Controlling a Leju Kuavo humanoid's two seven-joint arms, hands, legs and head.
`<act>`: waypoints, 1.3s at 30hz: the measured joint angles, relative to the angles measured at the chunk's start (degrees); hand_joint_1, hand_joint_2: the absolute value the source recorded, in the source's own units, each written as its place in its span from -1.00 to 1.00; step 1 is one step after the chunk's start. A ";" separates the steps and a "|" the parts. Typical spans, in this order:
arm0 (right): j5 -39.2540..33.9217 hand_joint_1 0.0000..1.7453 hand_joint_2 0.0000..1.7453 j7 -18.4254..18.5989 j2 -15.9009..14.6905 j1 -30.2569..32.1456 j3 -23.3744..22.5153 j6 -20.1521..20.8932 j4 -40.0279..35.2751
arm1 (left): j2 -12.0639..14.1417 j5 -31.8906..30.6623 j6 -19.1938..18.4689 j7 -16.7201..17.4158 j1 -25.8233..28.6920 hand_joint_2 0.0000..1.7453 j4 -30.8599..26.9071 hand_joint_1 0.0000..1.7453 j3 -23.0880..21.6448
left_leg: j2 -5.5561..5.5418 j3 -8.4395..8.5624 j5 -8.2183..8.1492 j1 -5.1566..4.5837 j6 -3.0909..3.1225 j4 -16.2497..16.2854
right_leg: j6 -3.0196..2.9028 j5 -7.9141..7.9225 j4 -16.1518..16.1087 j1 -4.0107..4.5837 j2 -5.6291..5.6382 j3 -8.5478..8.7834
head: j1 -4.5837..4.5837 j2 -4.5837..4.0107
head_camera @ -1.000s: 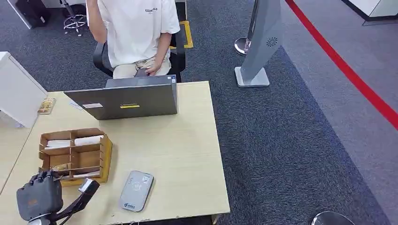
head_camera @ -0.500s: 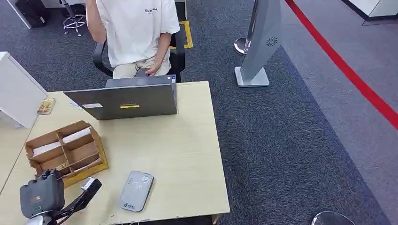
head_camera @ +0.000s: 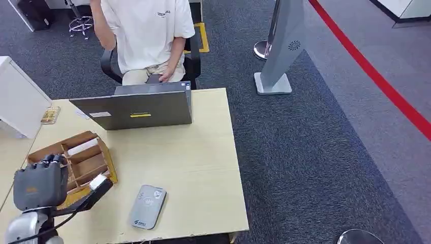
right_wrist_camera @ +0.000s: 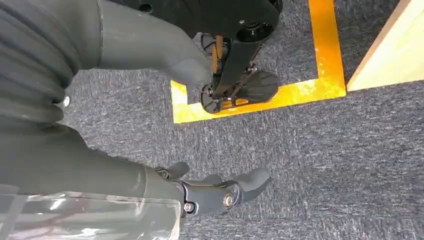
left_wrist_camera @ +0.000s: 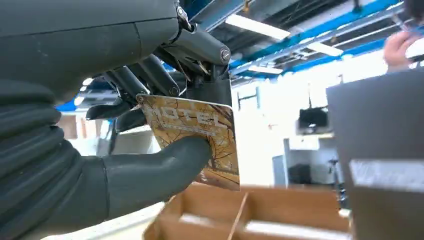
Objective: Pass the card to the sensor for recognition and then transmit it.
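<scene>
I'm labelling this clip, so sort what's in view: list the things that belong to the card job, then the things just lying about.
Belongs to the job:
- card, pinched in the left hand
- grey card sensor on the table
- wooden divided box holding more cards

Just lying about:
- laptop
- small card at the table's far left
- white box
- grey floor stand
- seated person

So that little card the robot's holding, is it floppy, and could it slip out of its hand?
Probably stiff: the card juts well past the left hand with no visible sag or curl. It looks thin and likely light. It could slip, since its printed face seems smooth and the thumb presses on one part only, so a knock against the sensor might twist it.
</scene>
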 joint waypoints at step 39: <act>6.56 -1.00 1.00 0.76 0.26 -1.36 3.37 2.34 0.48 | 8.20 -10.12 27.04 -0.16 -22.73 1.00 19.02 -1.00 -2.86 | 0.06 -0.04 0.15 0.00 -0.08 0.00 | -0.02 0.18 0.07 0.00 0.07 -0.08 | 0.00 -0.02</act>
